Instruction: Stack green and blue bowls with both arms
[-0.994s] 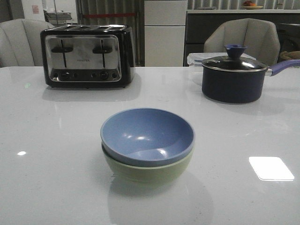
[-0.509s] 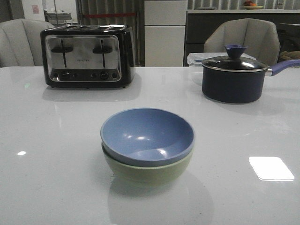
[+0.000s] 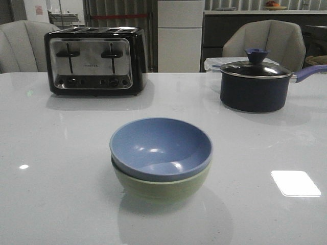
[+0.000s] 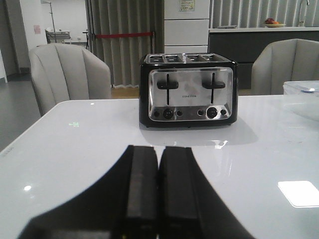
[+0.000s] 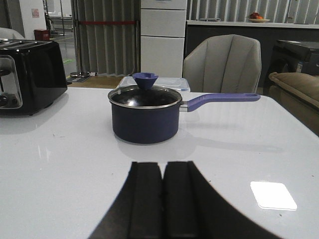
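The dusty blue bowl (image 3: pixel 161 148) sits nested inside the pale green bowl (image 3: pixel 162 186) at the middle of the white table, near its front edge. Neither arm shows in the front view. My left gripper (image 4: pixel 158 152) is shut and empty, its fingers pressed together above the table, facing the toaster. My right gripper (image 5: pixel 163 167) is shut and empty, facing the saucepan. The bowls do not show in either wrist view.
A black and chrome toaster (image 3: pixel 95 61) stands at the back left, also in the left wrist view (image 4: pixel 189 90). A dark lidded saucepan (image 3: pixel 254 84) with a purple-blue handle stands at the back right, also in the right wrist view (image 5: pixel 145 114). Chairs stand behind the table.
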You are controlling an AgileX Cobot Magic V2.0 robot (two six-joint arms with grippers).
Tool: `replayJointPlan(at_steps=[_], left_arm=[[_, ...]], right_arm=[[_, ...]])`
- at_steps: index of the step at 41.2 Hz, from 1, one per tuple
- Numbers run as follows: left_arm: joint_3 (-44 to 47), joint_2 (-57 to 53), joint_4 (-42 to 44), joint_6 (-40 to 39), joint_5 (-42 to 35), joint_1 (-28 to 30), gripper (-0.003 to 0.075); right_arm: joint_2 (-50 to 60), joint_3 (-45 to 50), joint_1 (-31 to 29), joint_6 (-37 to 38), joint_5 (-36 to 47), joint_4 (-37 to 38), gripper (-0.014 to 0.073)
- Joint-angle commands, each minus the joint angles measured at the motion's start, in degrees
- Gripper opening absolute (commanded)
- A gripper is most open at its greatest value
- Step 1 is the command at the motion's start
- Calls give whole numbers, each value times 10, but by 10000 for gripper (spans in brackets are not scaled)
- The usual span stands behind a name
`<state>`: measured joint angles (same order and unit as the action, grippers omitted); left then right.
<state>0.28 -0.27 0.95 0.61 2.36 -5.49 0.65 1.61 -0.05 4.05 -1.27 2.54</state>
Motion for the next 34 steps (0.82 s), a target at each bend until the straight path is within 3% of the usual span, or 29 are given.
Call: replayJointPlan(at_steps=[1,34], left_arm=[[2,-11,-2,-6,-53,1,93],[2,-11,-2,-6,-53,1,93]], right_arm=[[11,-2,-4,3,56,0,27],[11,-2,-4,-6,54,-13,27]])
